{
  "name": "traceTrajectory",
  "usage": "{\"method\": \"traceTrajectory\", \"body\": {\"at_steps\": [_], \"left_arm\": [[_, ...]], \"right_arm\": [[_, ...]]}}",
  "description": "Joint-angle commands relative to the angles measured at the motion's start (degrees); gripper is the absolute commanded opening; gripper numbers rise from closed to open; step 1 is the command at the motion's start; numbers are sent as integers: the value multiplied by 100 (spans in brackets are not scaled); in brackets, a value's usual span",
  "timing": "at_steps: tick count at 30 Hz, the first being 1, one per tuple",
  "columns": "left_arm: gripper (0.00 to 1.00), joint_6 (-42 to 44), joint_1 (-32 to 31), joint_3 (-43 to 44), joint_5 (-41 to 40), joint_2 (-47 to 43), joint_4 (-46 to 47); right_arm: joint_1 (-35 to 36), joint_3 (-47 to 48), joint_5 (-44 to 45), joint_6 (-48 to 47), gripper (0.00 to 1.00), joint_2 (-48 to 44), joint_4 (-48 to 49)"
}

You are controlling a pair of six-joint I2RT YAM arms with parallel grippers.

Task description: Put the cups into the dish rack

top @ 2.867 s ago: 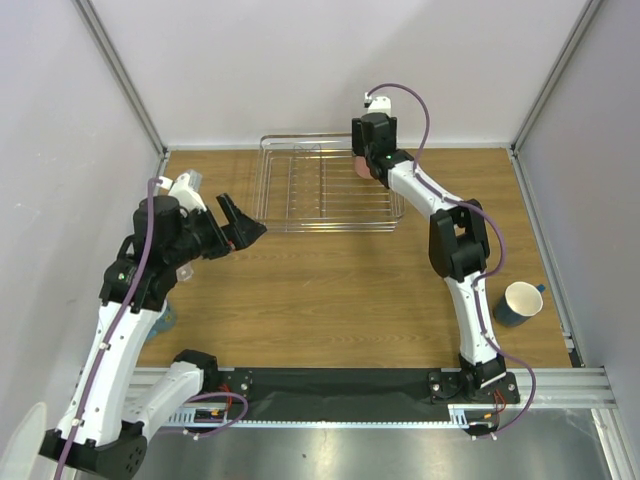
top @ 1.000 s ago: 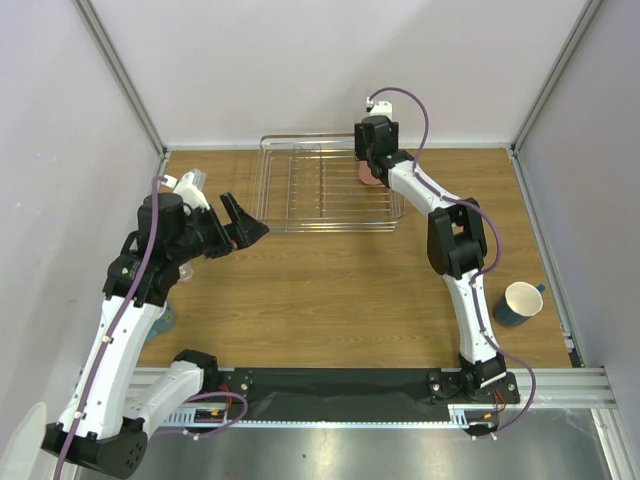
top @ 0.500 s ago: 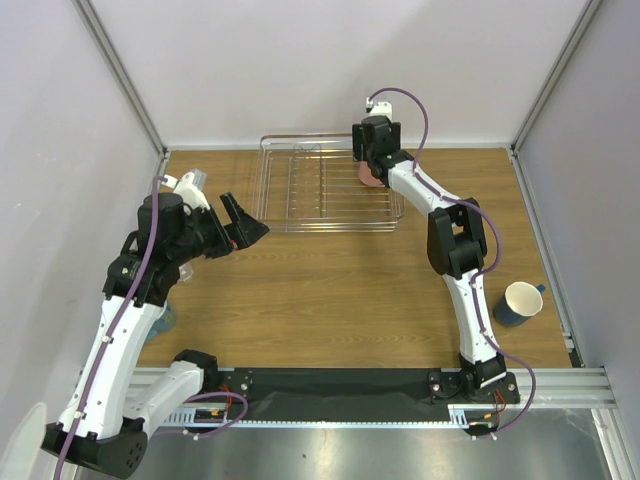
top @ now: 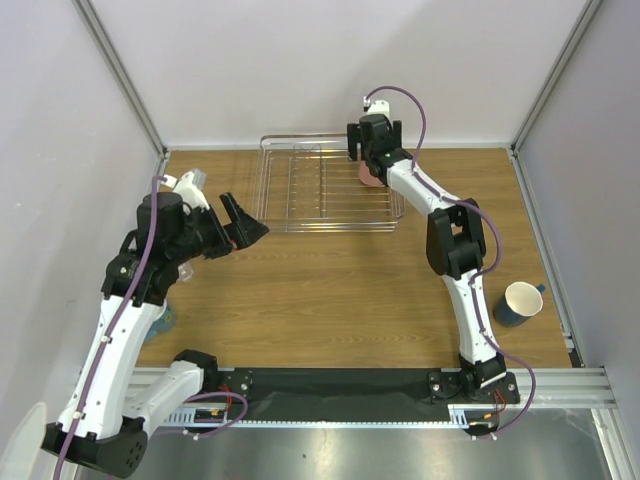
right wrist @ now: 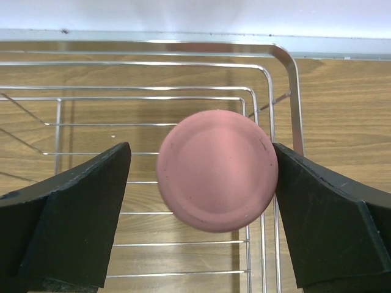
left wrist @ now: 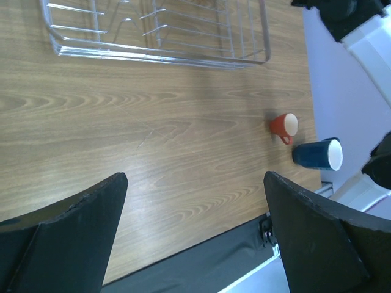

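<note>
While my left gripper hangs spread wide over the bench's left side, the dark blue mug sits by the near right edge, with the orange cup just beside it. Farther off, the pink tumbler stands base-up, long axis vertical, in the dish rack's far right corner. It sits between my right gripper's parted fingers. The rim wire runs close on its right and the rack floor stretches away to its left.
</note>
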Motion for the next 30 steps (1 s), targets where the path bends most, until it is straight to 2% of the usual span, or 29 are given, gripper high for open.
{"method": "traceTrajectory", "body": {"at_steps": [1, 6, 8, 11, 13, 14, 16, 18, 22, 25, 30], "left_arm": [[99, 1, 31, 505, -249, 146, -348], [96, -34, 31, 1190, -1243, 900, -1411], [89, -8, 31, 1375, -1665, 1121, -1658], [84, -52, 31, 1780, -2349, 1578, -2098], [76, -69, 31, 1982, -2710, 1806, -2169], [68, -165, 31, 2026, -3017, 1868, -2196], [65, -306, 31, 2246, -3422, 2166, -2310], [65, -341, 31, 2273, -3668, 2360, -2153], [63, 0, 75, 2483, -4013, 3071, -1862], [63, 396, 461, 3089, -3452, 3976, -1993], [63, 888, 1217, 4028, -3704, 5039, -2073]], "right_arm": [[58, 506, 134, -30, 100, -404, -201], [93, 981, 187, 286, 100, -658, -834], [111, 964, 135, 646, 100, -938, -1203], [215, 841, -102, 1050, 100, -1308, -1853], [304, 351, -269, 1296, 100, -1861, -2134], [417, 122, -522, 1593, 100, -2080, -2214], [715, -774, -822, 1876, 100, -2897, -2303], [909, -1641, -1139, 1956, 97, -3712, -2303], [1305, -2689, -2112, 2071, 94, -4873, -2452], [1385, -3051, -2903, 2018, 93, -5420, -2750], [1376, -3484, -3048, 1869, 93, -6160, -3110]]}}
